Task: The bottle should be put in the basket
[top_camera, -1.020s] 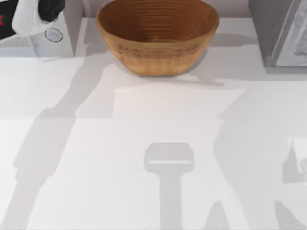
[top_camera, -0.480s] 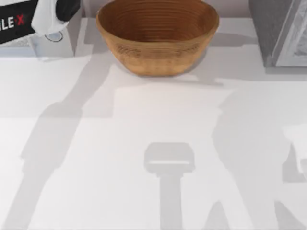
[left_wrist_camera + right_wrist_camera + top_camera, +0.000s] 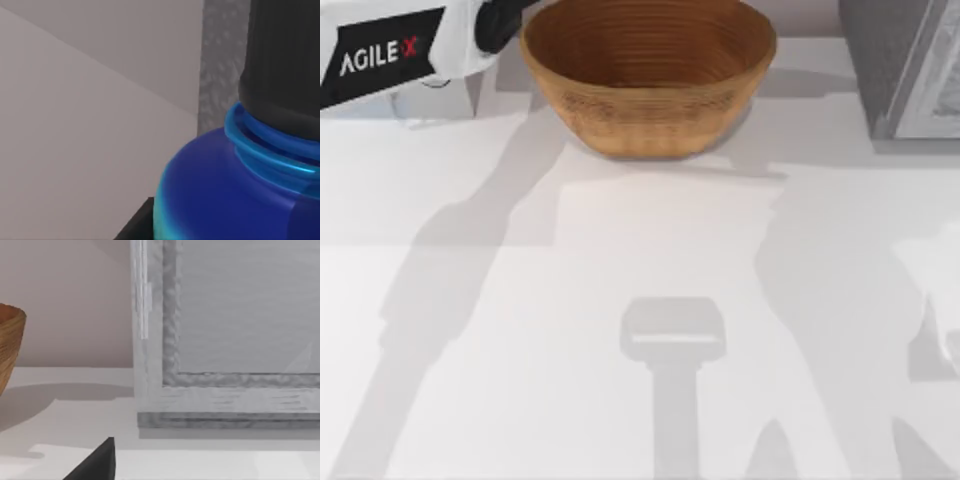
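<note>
Close against the left gripper's camera, the bottle (image 3: 220, 200) shows its blue shoulder and black cap (image 3: 282, 65); whether the fingers grasp it cannot be told. Left arm (image 3: 390, 50) lies beside the basket (image 3: 648, 75). Right arm parked.

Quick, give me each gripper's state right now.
Left gripper: fingers can't be told; the bottle sits right against its wrist camera, beside the basket.
Right gripper: can't be told.
</note>
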You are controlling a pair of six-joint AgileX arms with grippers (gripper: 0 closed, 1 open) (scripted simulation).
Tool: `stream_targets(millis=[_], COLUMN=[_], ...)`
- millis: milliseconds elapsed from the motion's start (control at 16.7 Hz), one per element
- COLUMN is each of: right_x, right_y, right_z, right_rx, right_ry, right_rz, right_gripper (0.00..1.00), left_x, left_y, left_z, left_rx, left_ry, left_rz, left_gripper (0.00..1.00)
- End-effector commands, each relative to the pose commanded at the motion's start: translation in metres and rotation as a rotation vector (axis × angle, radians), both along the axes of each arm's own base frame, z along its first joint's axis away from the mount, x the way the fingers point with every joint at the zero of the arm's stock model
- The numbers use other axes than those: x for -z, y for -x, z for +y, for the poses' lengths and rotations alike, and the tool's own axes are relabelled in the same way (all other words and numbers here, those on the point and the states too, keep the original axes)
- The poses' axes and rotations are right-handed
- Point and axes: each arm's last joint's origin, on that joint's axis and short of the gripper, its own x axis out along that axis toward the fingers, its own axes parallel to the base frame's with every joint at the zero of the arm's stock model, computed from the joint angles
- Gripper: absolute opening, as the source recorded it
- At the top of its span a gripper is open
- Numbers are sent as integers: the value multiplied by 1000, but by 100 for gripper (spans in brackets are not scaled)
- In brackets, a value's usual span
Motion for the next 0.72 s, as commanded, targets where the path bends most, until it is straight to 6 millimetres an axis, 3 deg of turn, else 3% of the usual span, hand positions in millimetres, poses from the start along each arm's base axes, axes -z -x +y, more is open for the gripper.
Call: stream_targets(millis=[720], right_x=[0], right_y=[0], right_z=[0], right_rx=[0], right_ry=[0], right_rz=[0], right_gripper=[100], left_x=[0], left_y=[0], left_z=[0], left_rx=[0], left_ry=[0], left_rz=[0], left_gripper=[90])
